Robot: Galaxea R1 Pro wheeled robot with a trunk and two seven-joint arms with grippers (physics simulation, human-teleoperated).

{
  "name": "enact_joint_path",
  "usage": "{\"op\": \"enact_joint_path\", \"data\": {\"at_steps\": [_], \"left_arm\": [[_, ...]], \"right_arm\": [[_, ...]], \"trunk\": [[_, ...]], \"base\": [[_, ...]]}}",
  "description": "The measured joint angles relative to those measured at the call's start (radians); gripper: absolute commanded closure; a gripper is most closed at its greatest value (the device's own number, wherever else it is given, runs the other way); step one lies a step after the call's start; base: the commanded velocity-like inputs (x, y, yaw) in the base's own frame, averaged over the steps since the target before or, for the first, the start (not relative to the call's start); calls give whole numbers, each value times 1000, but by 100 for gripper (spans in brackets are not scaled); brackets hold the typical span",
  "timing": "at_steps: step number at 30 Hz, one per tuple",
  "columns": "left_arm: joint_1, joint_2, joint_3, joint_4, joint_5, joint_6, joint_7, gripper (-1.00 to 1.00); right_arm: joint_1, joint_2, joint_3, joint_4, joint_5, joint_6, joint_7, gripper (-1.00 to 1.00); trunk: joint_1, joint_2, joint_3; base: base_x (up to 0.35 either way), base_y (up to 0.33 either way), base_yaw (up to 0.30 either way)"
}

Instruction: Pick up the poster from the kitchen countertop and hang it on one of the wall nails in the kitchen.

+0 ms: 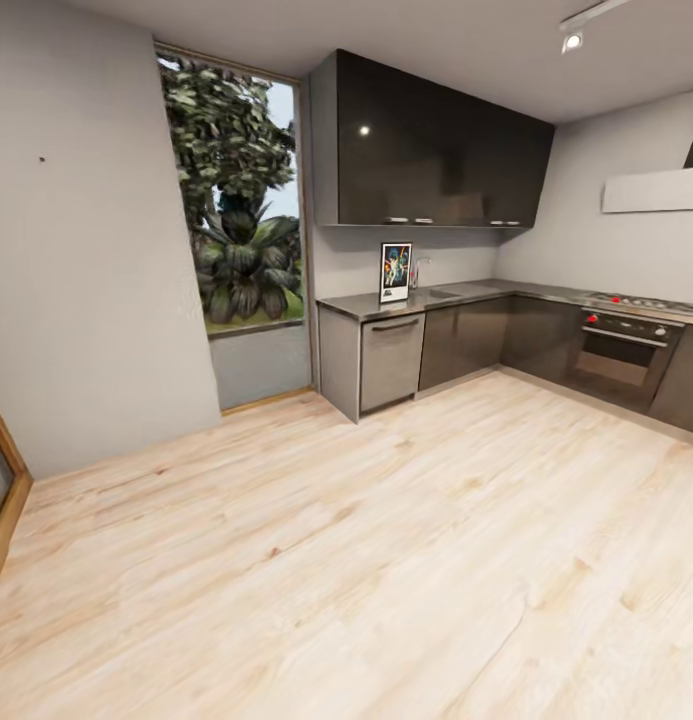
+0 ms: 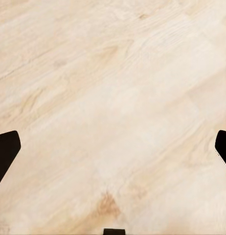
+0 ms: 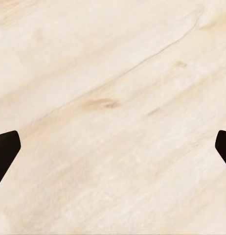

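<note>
1. The left gripper [image 2: 113, 147] had its fingers [image 2: 6, 152] spread wide, the dark tips at opposite edges of the left wrist view with nothing between them but the pale wooden floor [image 2: 113, 88]
2. The right gripper [image 3: 113, 149] was likewise spread wide and empty, its fingertips [image 3: 5, 152] apart over bare floor planks
3. Both grippers pointed down at the floor, which I judged a lowered travelling pose, since nothing was within reach
4. The poster [image 1: 395, 272] stood upright on the kitchen countertop [image 1: 466, 293], apparently leaning against the wall behind it, near the countertop's window-side end above the dishwasher [image 1: 391, 358]
5. A wall nail [image 1: 41, 159] showed as a dark speck high on the grey wall, across the tall window [image 1: 241, 200] from the poster
6. Poster and nail were well apart from the robot across open floor, so I judged the task at its approach stage, with the pickup not yet begun
</note>
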Motion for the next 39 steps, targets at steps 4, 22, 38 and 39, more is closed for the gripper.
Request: {"op": "enact_joint_path", "data": {"at_steps": [4,22,38,39], "left_arm": [[0,0,0,1,0,0,0,-100],[0,0,0,2,-1,0,0,-100],[0,0,0,2,-1,-1,0,-100],[0,0,0,2,-1,-1,0,-100]], "right_arm": [[0,0,0,5,0,0,0,-100],[0,-9,-1,10,0,1,0,-100],[0,-8,-1,9,-1,1,0,-100],[0,-8,-1,9,-1,1,0,-100]], "trunk": [[0,0,0],[0,0,0],[0,0,0],[0,0,0]], "base": [[325,-53,0],[329,-76,0],[326,-132,0],[292,-195,0]]}}
